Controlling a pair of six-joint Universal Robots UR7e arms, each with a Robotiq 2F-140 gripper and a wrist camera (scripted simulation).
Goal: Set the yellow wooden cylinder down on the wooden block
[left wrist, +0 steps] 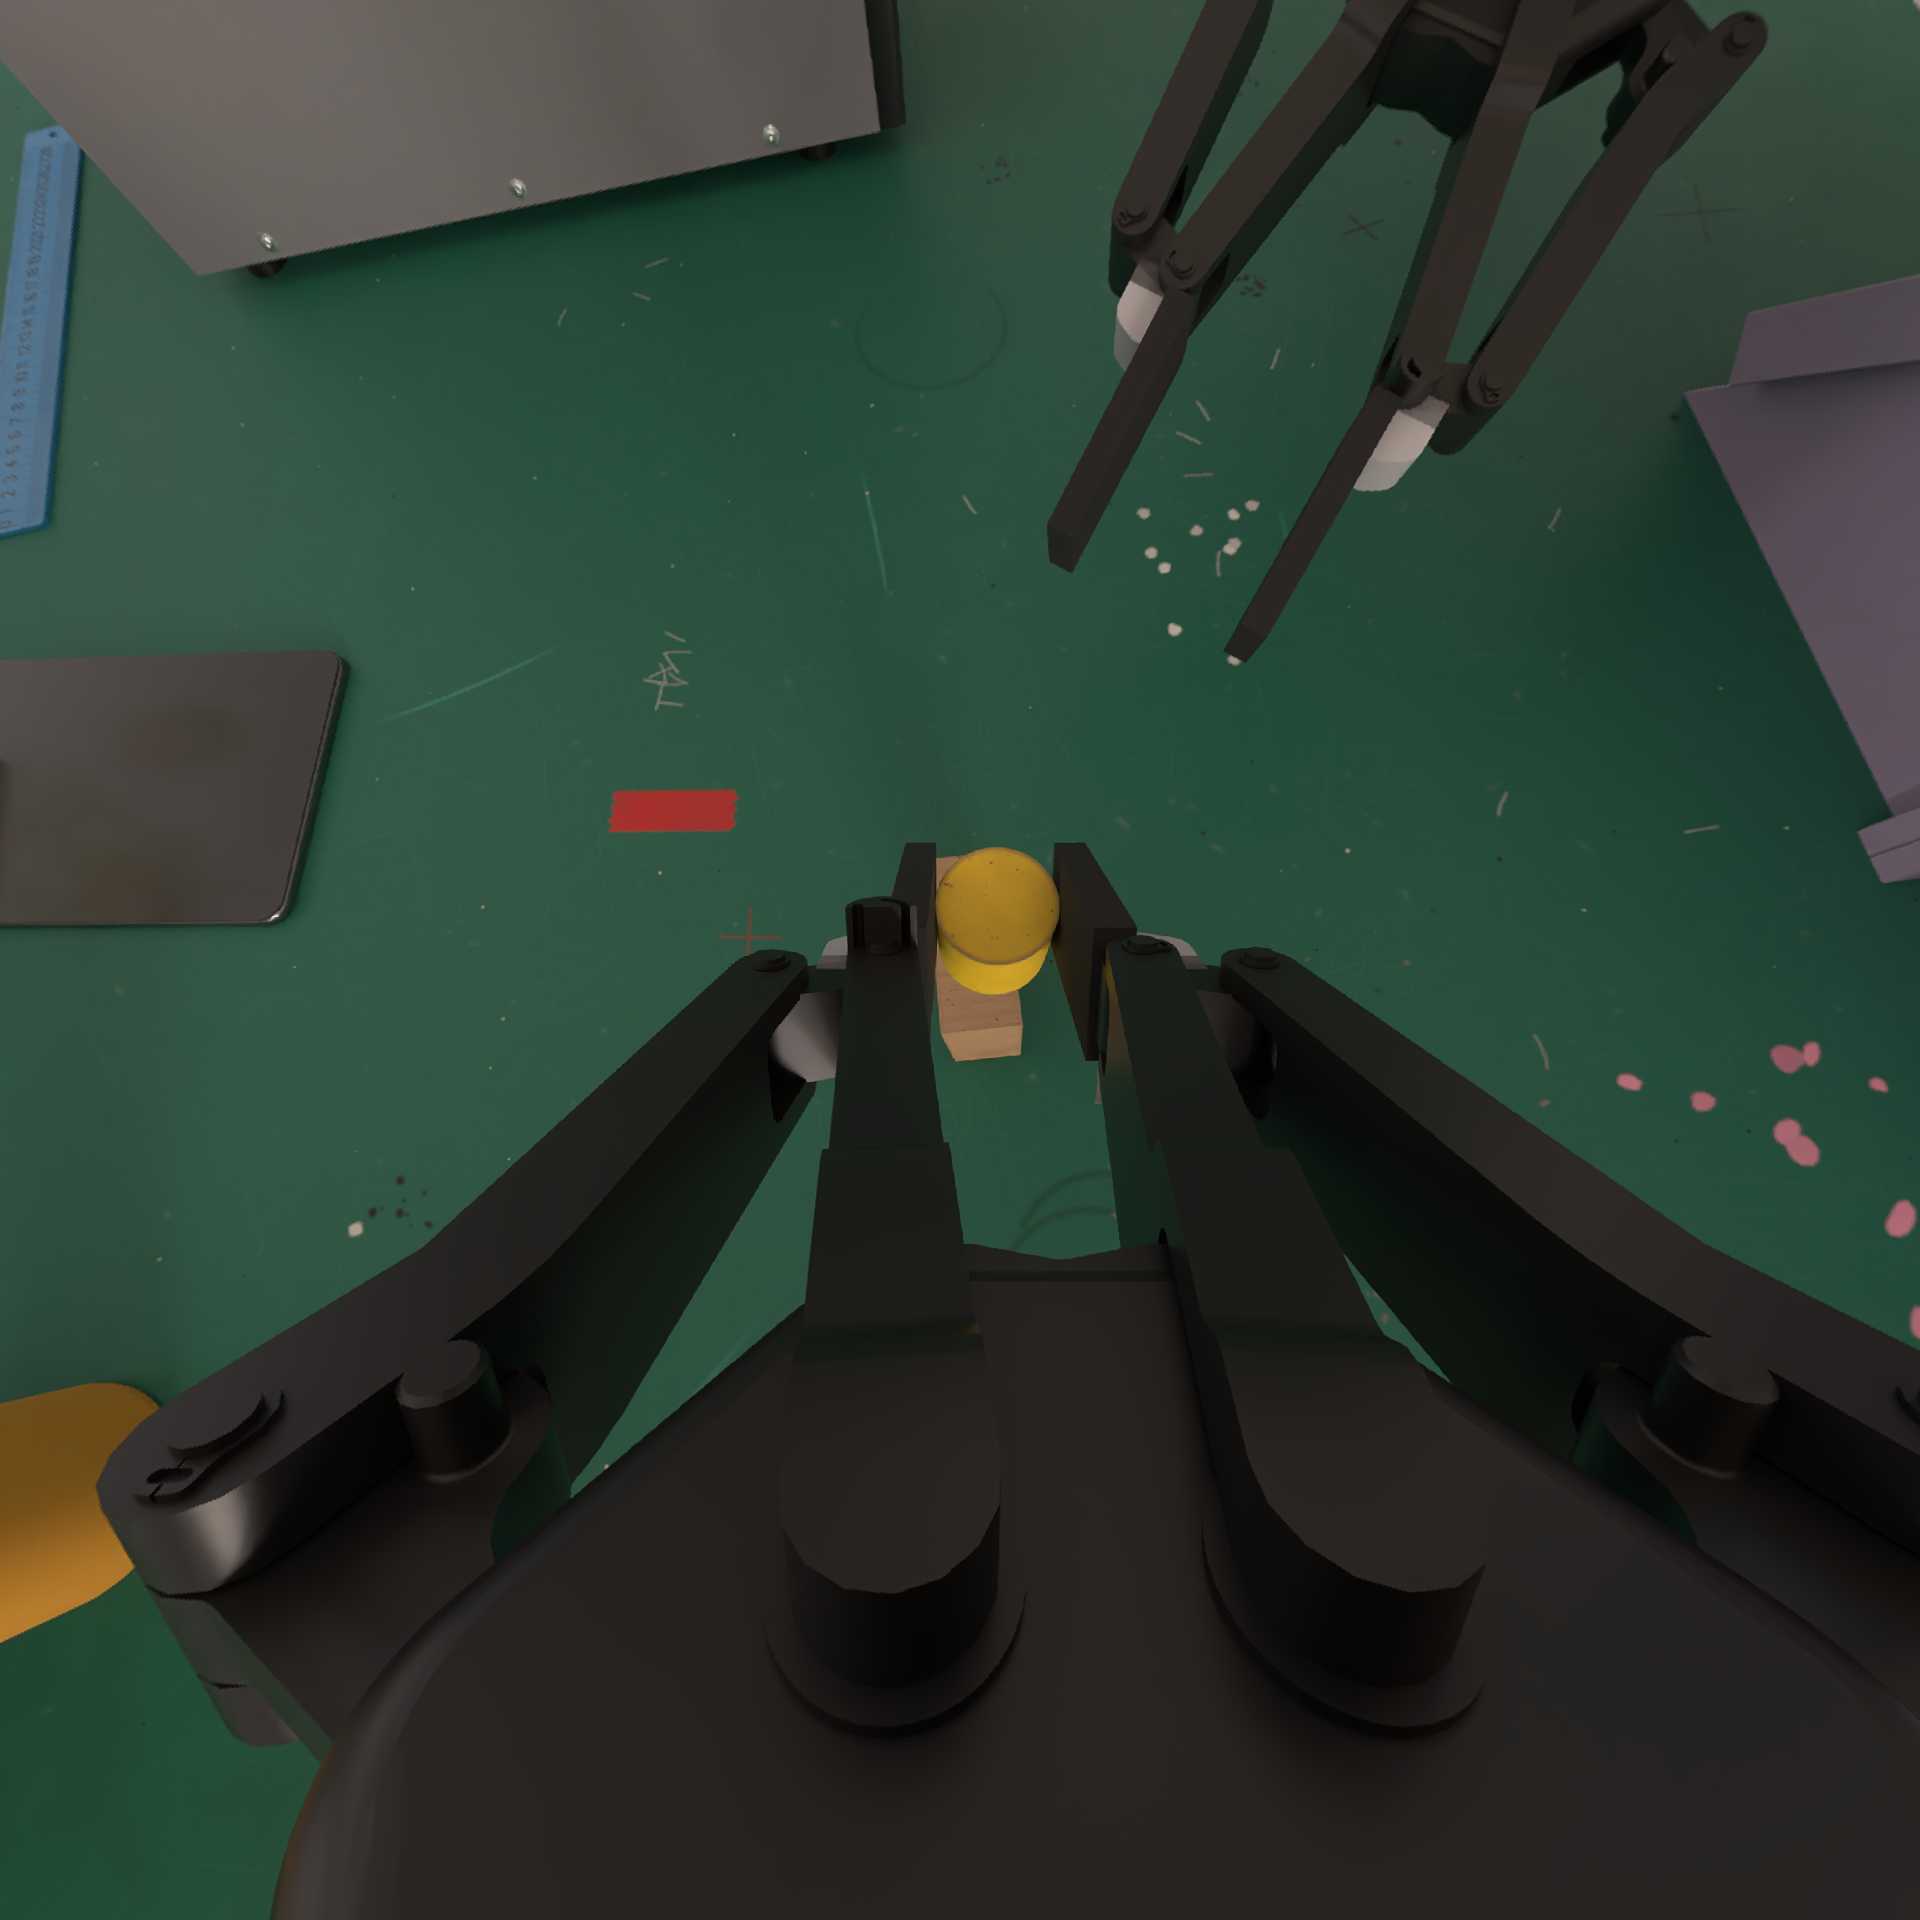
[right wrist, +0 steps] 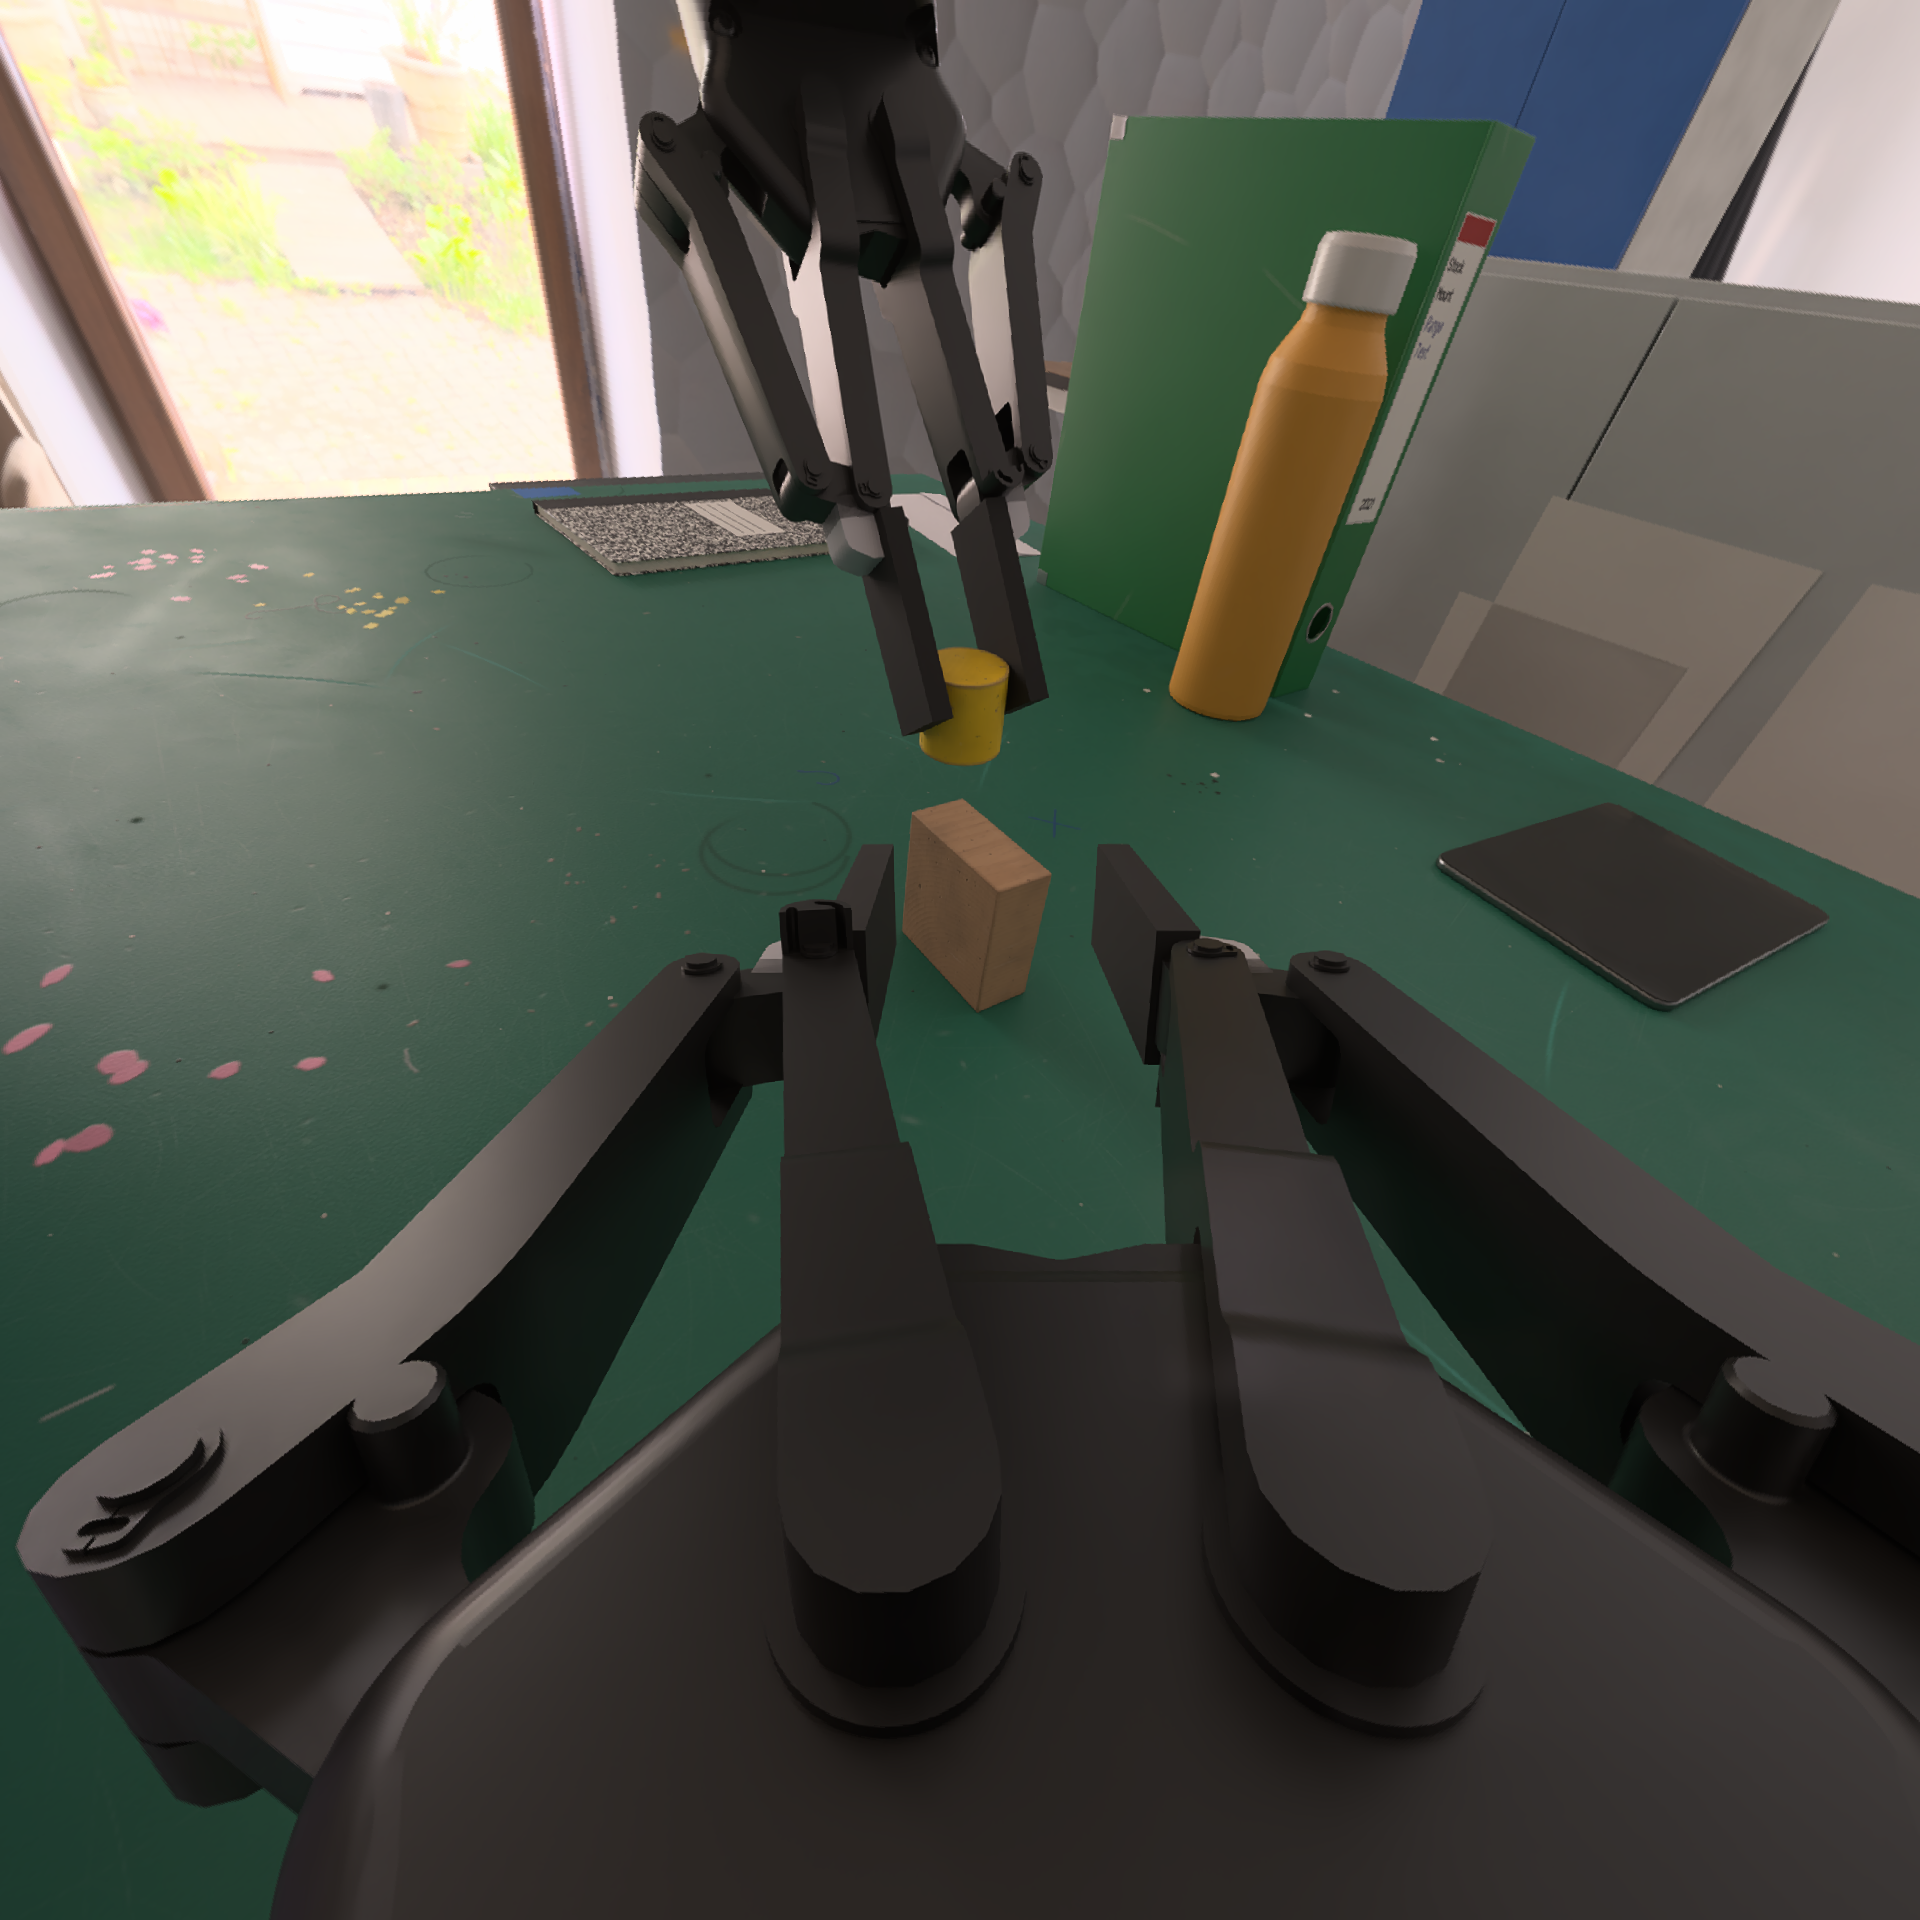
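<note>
My left gripper (left wrist: 994, 909) is shut on the yellow wooden cylinder (left wrist: 995, 914) and holds it upright in the air. The wooden block (left wrist: 981, 1023) stands on the green table right below it, partly hidden by the cylinder. In the right wrist view the cylinder (right wrist: 966, 712) hangs between the left gripper's fingertips (right wrist: 975, 707), clearly above and just behind the block (right wrist: 975, 902), not touching it. My right gripper (right wrist: 995, 914) is open and empty, low over the table, with the block between and just beyond its fingertips. It also shows far off in the left wrist view (left wrist: 1153, 603).
An orange bottle (right wrist: 1288, 488) leans by a green binder (right wrist: 1236, 384) at the back right. A dark tablet (right wrist: 1631, 904) lies to the right, a speckled notebook (right wrist: 675, 530) behind. A grey box (left wrist: 468, 114), blue ruler (left wrist: 31, 332), red tape (left wrist: 672, 810) and purple box (left wrist: 1829, 551) lie around.
</note>
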